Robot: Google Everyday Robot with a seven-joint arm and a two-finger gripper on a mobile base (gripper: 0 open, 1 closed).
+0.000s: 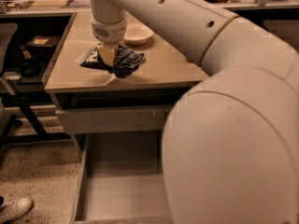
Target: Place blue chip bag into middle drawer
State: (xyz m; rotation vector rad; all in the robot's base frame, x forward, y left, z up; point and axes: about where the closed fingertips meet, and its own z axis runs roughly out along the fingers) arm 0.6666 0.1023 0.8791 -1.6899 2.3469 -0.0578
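Observation:
The blue chip bag (125,59) hangs crumpled just above the tan table top (163,64), near its front left part. My gripper (107,56) comes straight down from above and is shut on the bag's middle, with the foil bunched around the pale fingers (106,54). The bag's pale end seam (110,79) hangs back from the table's front edge. The middle drawer (121,190) stands pulled open below the table, its grey floor bare. My arm's large shell hides the drawer's right side.
A white bowl (137,33) sits on the table just behind the bag. A shut grey drawer front (112,119) with small white marks is under the table top. A desk with dark items (32,55) stands at the left. A white shoe (14,209) is on the floor at the lower left.

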